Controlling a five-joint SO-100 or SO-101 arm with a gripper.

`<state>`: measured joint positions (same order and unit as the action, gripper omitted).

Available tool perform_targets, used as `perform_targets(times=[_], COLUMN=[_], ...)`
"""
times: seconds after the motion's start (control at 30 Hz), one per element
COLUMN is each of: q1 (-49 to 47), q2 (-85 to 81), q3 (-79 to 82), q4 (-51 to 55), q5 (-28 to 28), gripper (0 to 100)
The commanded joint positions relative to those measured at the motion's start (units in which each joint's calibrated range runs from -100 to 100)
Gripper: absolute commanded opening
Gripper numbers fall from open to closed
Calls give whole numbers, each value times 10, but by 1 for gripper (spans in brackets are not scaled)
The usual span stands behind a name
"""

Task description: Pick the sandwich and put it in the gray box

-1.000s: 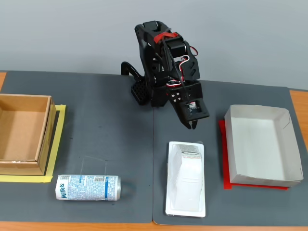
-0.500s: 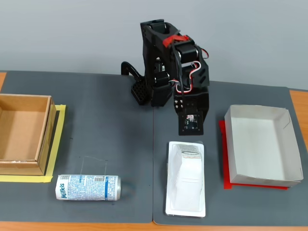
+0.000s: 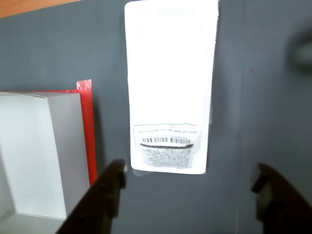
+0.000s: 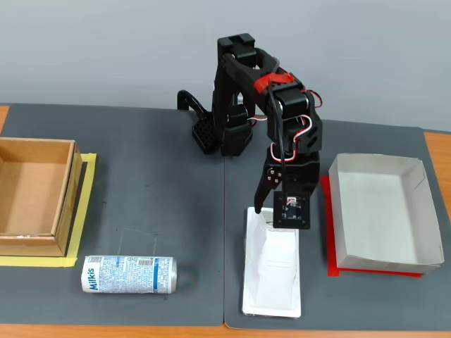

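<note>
Rear boundary: a plain pale blue-gray wall (image 4: 106, 49), smooth, evenly lit. Work surface: a counter (image 4: 8, 329) with an orange-brown wood-tone top, exposed at the left edge, the right edge and along the front. Covering: two dark gray mats, a left mat (image 4: 155, 183) and a right mat (image 4: 373, 310), laid side by side; their seam runs front to back near the centre of the fixed view. In the wrist view the mat (image 3: 263, 97) fills most of the frame, with a strip of counter (image 3: 29, 6) at the upper left. Lighting: diffuse and soft, shadows faint.
</note>
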<state>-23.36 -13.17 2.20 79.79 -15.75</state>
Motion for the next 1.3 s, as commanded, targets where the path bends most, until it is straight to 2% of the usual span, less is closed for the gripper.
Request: perform_targets(times=[0.0,0.5,0.9,1.07,1.27], q1=[-9,-34,-29,-19,-14], q2=[12,51,46,52,63], q3=[-50,-65,-64,-65,-65], q4=[3,24,17,15,4], q5=[-2,3,1,-2,-2], gripper=[31,43,43,50,50])
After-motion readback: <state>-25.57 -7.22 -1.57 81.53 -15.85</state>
